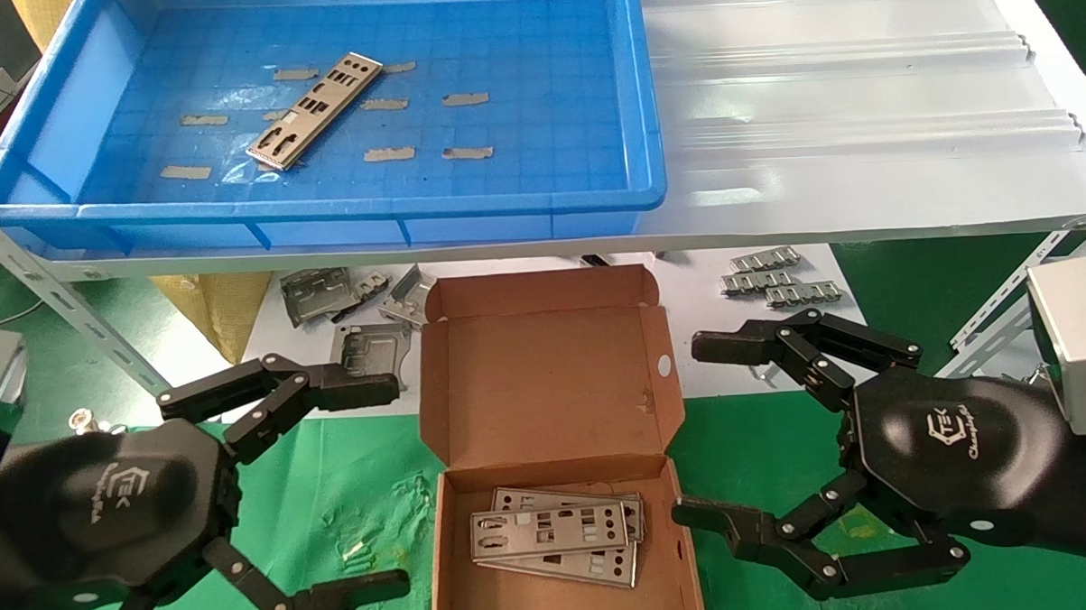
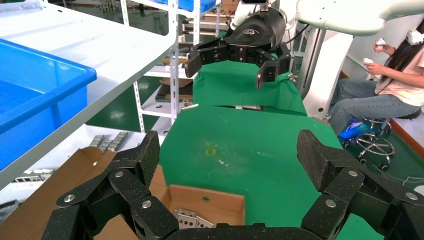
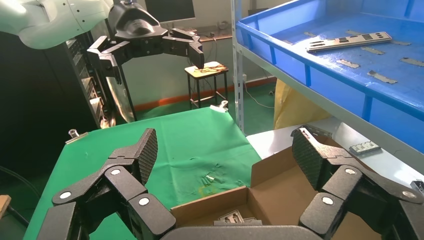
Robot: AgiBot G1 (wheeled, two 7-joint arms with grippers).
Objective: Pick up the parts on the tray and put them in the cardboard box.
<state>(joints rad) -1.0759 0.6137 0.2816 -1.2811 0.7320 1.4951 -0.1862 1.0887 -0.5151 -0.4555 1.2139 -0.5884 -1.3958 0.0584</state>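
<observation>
Both claws are the same build: the left claw (image 1: 337, 484) and right claw (image 1: 723, 430) have glossy black rounded housings with a white logo and script printed on top, matte black linkage fingers (image 1: 320, 389) studded with silver pivot screws, and textured finger pads (image 3: 148, 150). Arm segments behind them are white, with boxy grey wrist modules.

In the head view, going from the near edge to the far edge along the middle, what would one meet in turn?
Parts in the cardboard box → the cardboard box's open lid → white shelf edge → blue tray's near rim → single part on the tray floor.
</observation>
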